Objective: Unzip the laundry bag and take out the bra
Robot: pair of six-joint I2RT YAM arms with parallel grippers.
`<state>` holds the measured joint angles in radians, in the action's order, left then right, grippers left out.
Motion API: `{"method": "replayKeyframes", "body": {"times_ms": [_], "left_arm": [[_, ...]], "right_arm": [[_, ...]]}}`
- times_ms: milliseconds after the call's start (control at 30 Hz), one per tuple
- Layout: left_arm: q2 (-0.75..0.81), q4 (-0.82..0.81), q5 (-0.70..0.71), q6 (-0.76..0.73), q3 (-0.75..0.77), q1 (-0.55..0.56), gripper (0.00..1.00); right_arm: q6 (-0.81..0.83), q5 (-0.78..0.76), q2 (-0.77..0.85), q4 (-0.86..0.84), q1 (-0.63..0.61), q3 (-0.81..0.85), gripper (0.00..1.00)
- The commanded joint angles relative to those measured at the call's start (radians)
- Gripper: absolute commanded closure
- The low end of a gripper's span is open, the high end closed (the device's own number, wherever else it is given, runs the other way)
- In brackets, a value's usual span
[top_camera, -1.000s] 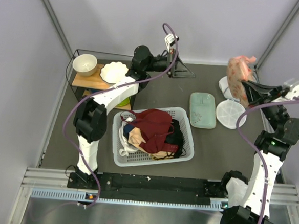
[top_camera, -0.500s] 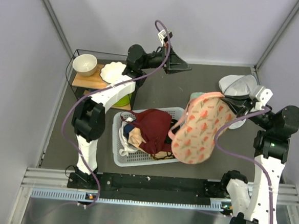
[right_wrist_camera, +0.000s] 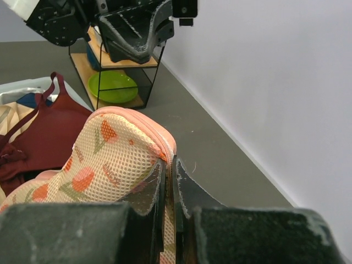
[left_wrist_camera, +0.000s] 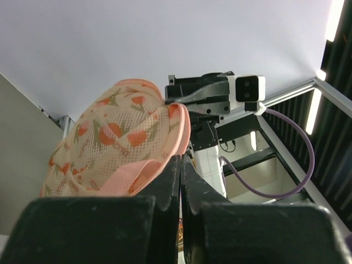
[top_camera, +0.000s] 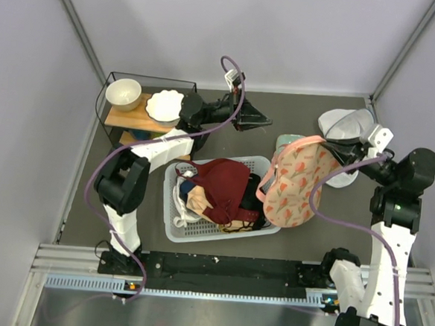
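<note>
The laundry bag (top_camera: 294, 187), a peach-pink mesh pouch with red flowers, hangs in the air over the basket's right end. My right gripper (top_camera: 336, 147) is shut on its zipped rim; the right wrist view shows the jaws (right_wrist_camera: 169, 165) pinching the pink edge of the bag (right_wrist_camera: 104, 165). My left gripper (top_camera: 267, 122) is shut and empty, pointing right, a short way to the left of the bag's top. The left wrist view shows its closed jaws (left_wrist_camera: 182, 159) with the bag (left_wrist_camera: 121, 137) beyond them. No bright red bra shows.
A white basket (top_camera: 172, 221) holds a maroon garment (top_camera: 223, 182), black and pale clothes. A mint-green tray (top_camera: 282, 142) is mostly behind the bag. A white dish (top_camera: 339, 125) sits back right. A wire shelf (top_camera: 108, 118) with bowls stands back left, with a green plate (right_wrist_camera: 113, 86) on its lower level.
My right gripper has swung the bag from the back right corner to over the basket's right end, lowering it a little. My left gripper has moved nearer and lower, toward the bag.
</note>
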<state>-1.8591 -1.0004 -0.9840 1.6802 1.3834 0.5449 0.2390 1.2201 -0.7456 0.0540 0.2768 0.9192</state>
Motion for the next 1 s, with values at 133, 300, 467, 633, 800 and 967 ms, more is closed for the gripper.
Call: {"method": "replayKeyframes", "body": {"times_ms": [133,300,467,633,800,967], "left_arm": [[0.081,-0.264,-0.024,0.021,-0.199,0.007,0.92],[0.121,-0.147,-0.087,-0.268,-0.277,0.01,0.77],[0.092,-0.161,-0.139,-0.33,-0.268,0.038,0.59],[0.057,-0.296,-0.16,-0.323,-0.268,0.078,0.5],[0.021,-0.432,-0.166,-0.301,-0.287,0.09,0.45],[-0.009,-0.396,-0.168,-0.321,-0.262,0.105,0.44]], "right_arm": [[0.042,-0.008,-0.008,-0.019,-0.01,0.066,1.0],[0.026,-0.011,-0.018,-0.042,-0.01,0.073,1.0],[0.006,-0.016,-0.015,-0.054,-0.011,0.069,1.0],[-0.021,-0.019,-0.014,-0.105,-0.011,0.06,1.0],[-0.041,-0.01,-0.014,-0.121,-0.01,0.056,1.0],[-0.061,-0.013,-0.012,-0.144,-0.01,0.049,1.0]]}}
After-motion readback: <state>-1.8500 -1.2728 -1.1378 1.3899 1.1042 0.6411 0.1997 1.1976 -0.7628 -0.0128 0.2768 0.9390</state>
